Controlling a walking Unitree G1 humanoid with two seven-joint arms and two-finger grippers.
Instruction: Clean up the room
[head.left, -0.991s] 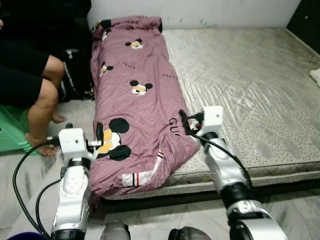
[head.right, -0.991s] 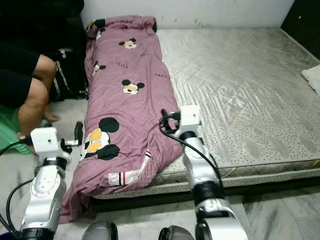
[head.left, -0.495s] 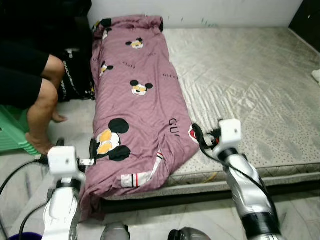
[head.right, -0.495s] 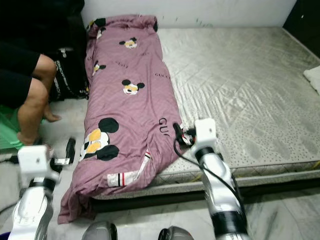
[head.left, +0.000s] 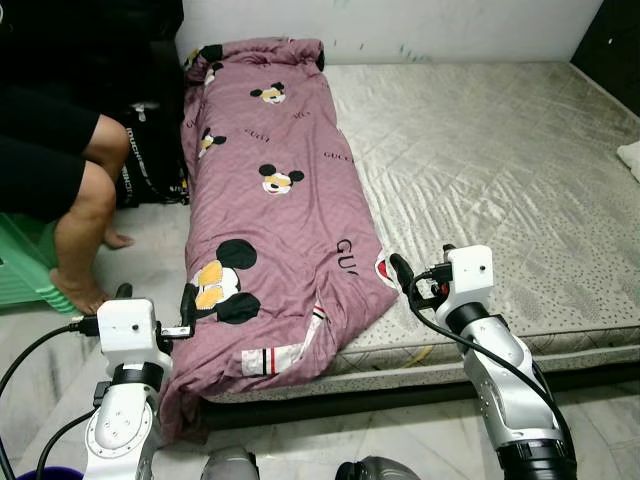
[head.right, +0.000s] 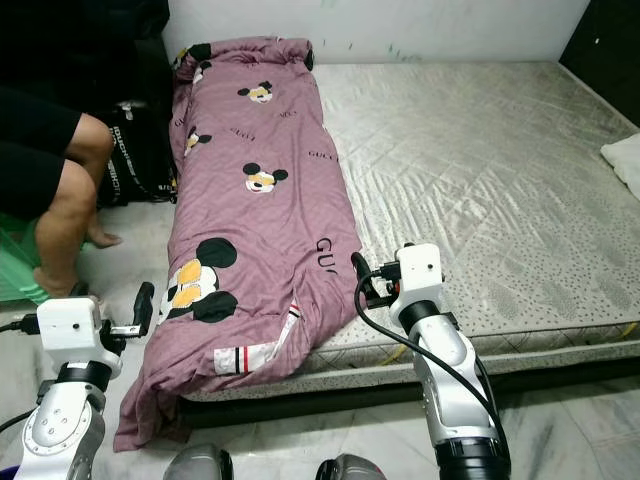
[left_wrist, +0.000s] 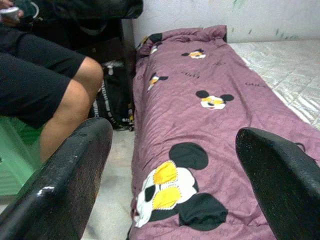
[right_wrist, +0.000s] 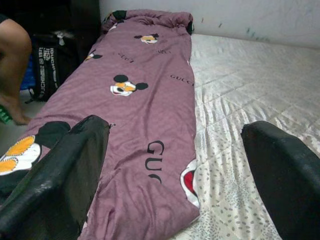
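A mauve quilt (head.left: 280, 210) printed with cartoon mice lies folded lengthwise along the left edge of the bare grey mattress (head.left: 500, 170). Its near corner hangs over the bed's front edge toward the floor. My left gripper (head.left: 155, 298) is open, just left of the quilt's hanging corner and apart from it. In the left wrist view the quilt (left_wrist: 200, 125) lies ahead between the spread fingers (left_wrist: 65, 175). My right gripper (head.left: 422, 262) is open too, over the mattress beside the quilt's near right edge. The right wrist view shows that edge (right_wrist: 165, 165) between its fingers (right_wrist: 60, 170).
A person (head.left: 70, 170) in black shorts sits at the left on a green stool (head.left: 25, 260), feet on the floor. A black bag (head.left: 150, 150) stands between the person and the bed. A white item (head.left: 630, 155) lies at the mattress's right edge.
Both grippers have drawn back from the quilt toward me. The left one moved out to the left, the right one to the right. The quilt's near corner hangs about as before.
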